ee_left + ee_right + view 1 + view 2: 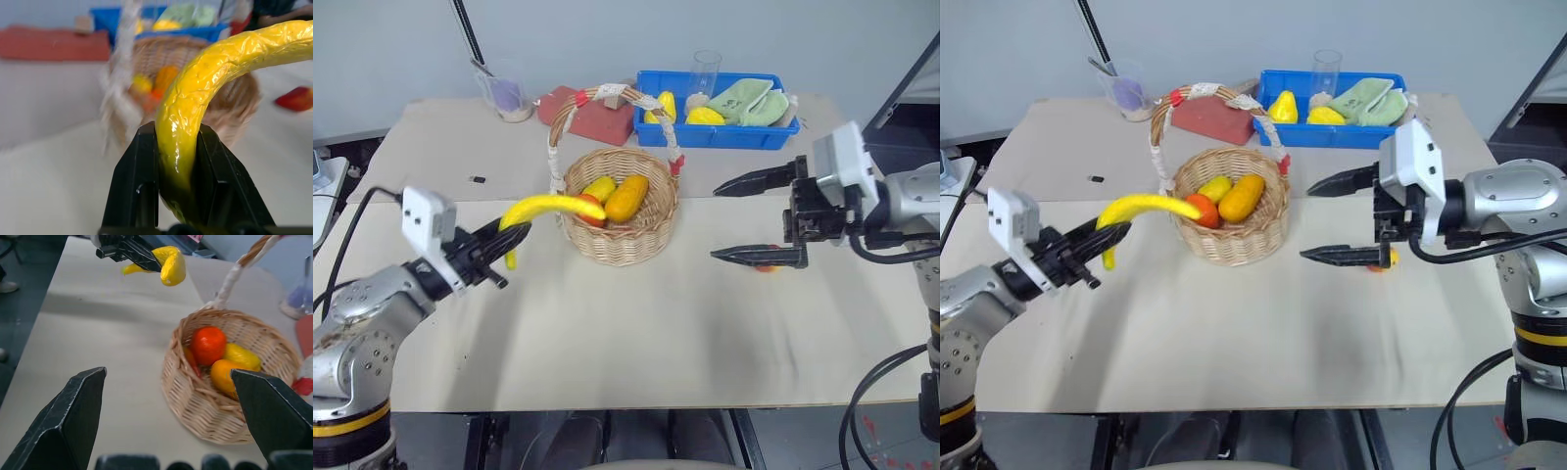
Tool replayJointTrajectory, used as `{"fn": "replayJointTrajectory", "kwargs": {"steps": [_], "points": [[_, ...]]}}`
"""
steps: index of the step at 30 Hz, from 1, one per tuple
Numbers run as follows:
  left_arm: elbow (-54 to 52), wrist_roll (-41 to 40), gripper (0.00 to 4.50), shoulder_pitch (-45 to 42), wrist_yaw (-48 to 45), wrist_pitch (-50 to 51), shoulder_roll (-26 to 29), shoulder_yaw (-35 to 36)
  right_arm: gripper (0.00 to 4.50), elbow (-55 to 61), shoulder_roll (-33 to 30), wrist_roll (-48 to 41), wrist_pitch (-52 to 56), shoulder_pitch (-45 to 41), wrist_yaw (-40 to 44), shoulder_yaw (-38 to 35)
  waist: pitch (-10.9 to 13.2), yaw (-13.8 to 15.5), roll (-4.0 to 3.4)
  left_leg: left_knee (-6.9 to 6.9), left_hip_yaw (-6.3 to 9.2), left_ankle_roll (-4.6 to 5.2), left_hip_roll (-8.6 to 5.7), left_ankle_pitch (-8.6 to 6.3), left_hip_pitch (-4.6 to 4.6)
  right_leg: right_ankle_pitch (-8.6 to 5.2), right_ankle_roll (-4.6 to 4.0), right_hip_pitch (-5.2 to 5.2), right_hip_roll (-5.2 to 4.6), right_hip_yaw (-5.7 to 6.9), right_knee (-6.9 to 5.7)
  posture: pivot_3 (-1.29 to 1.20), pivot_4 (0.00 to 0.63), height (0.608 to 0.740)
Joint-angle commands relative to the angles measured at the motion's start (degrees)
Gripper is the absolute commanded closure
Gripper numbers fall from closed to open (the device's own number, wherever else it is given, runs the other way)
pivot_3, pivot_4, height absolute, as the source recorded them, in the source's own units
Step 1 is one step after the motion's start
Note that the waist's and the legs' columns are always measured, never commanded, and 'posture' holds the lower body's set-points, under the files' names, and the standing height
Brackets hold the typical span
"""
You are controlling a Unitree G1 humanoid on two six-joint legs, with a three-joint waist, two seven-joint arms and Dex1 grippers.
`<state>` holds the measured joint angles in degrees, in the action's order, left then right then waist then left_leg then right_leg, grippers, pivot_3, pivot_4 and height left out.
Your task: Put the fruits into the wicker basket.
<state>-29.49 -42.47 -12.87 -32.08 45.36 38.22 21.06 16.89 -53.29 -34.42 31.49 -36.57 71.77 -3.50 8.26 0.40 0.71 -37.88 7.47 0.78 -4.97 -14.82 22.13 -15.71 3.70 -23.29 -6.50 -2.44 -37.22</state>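
Left tool (499,250) grips banana (551,208) beside wicker basket (641,240).

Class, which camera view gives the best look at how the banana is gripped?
The left wrist view: the left gripper has its two black fingers clamped on the banana near one end. The eye views show the banana raised beside the wicker basket. The right wrist view catches it from afar, above the table.
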Motion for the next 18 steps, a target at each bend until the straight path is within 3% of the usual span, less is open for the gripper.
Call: {"fn": "replayJointTrajectory", "kwargs": {"steps": [1,11,18], "points": [[0.5,5.6,4.03,-8.4,7.2,-1.0,-2.3,-6.6,0.00,1.3,-0.9,-0.9,0.9,-0.5,-2.0,-2.8,0.0,0.3,0.01,0.00,0.00,-0.01,-0.02,0.01,-0.03,0.00,0.00,0.03,-0.01,0.00,-0.01,0.00,0.150,0.740],[10.3,17.8,4.03,-18.8,13.1,-7.5,-11.5,-18.9,0.00,2.1,-1.7,-0.5,2.5,0.4,-6.0,-3.5,0.0,0.1,0.08,-0.01,-0.01,-0.34,-0.06,0.21,0.04,0.02,0.04,0.01,0.01,0.00,0.02,0.00,0.150,0.740],[12.0,19.0,0.73,-19.3,11.1,-10.1,-14.0,-19.7,0.00,2.4,-2.5,-0.1,3.3,1.9,-8.3,-4.3,0.0,0.2,0.10,-0.05,-0.01,-0.38,-0.07,0.24,0.05,0.03,0.06,0.02,0.00,0.00,0.03,0.00,0.150,0.740]]}}
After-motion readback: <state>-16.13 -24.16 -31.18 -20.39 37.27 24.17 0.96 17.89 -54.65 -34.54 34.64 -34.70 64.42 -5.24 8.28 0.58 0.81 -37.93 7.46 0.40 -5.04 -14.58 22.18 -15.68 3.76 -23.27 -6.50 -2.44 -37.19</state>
